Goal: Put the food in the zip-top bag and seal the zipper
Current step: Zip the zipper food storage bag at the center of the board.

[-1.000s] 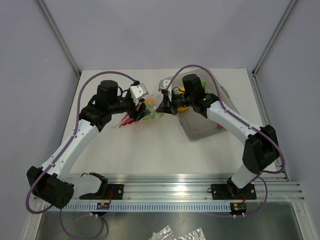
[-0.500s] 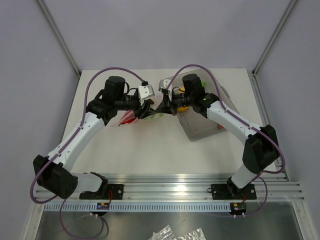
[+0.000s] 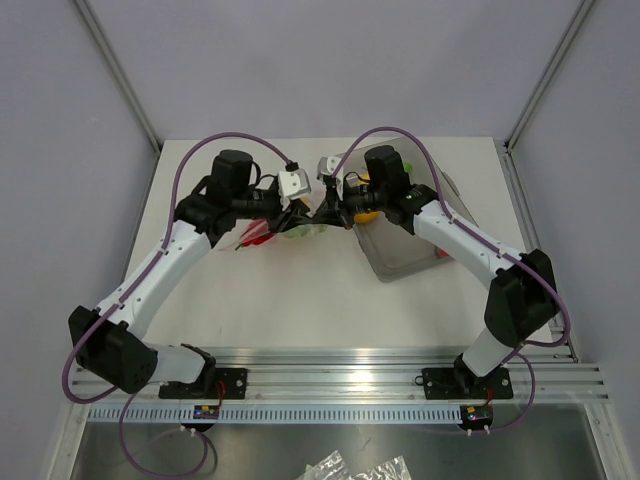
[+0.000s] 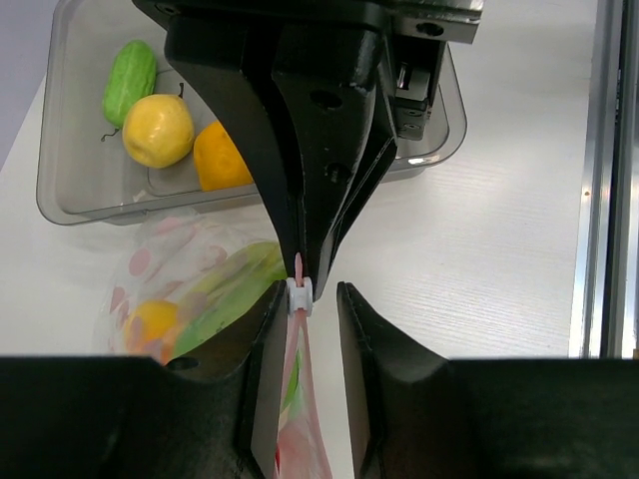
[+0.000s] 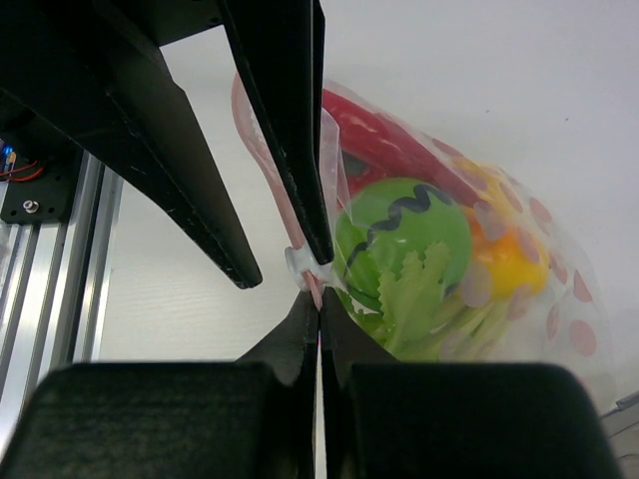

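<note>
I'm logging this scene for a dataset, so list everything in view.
tray: 1, grey translucent, right of table
tray food: 3, green, yellow, orange, in the tray
zip-top bag: 1, clear with pink dots, table centre
bagged food: count unclear, red, green, yellow, inside bag
zipper: 1, pink, bag edge, white slider on it
table: 1, white
crumpled plastic: count unclear, clear, below front rail
right gripper: 1, black, shut on zipper
left gripper: 1, black, open around slider
</note>
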Available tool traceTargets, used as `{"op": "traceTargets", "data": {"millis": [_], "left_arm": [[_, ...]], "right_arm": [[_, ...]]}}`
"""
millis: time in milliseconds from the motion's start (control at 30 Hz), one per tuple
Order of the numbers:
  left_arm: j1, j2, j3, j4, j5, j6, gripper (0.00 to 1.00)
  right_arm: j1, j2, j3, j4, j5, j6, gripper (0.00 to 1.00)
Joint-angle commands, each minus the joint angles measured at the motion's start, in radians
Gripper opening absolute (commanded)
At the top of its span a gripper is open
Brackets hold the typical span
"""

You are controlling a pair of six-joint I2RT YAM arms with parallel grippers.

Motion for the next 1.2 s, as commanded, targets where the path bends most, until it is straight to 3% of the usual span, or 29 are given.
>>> {"op": "traceTargets", "data": {"millis": [0, 233, 367, 400, 533, 633, 1167], "left_arm": [[-0.007, 0.015, 0.035, -0.003, 0.033, 0.017, 0.3], [-0.011, 0.032, 0.035, -0.009, 0.019, 0.017, 0.33], [-0.016, 0.037, 0.042, -0.012, 0.001, 0.015, 0.21], [-0.016, 0.037, 0.042, -0.013, -0.001, 0.013, 0.12], [-0.016, 0.031, 0.039, -0.016, -0.018, 0.012, 0.06], [-0.016, 0.023, 0.029, -0.019, -0.042, 0.012, 0.0], [-0.014, 0.006, 0.015, -0.09, -0.104, 0.013, 0.0]], "right_arm": [[-0.006, 0.0, 0.058, 0.041, -0.038, 0.013, 0.0], [-0.003, 0.003, 0.063, 0.049, -0.042, 0.02, 0.0], [-0.006, 0.003, 0.063, 0.05, -0.042, 0.023, 0.0], [-0.004, 0.005, 0.065, 0.05, -0.04, 0.025, 0.0], [-0.004, -0.003, 0.049, 0.072, -0.02, 0.033, 0.0], [-0.009, -0.026, 0.017, 0.132, -0.009, 0.054, 0.0], [-0.07, -0.12, -0.202, 0.644, 0.213, 0.313, 0.0]]}}
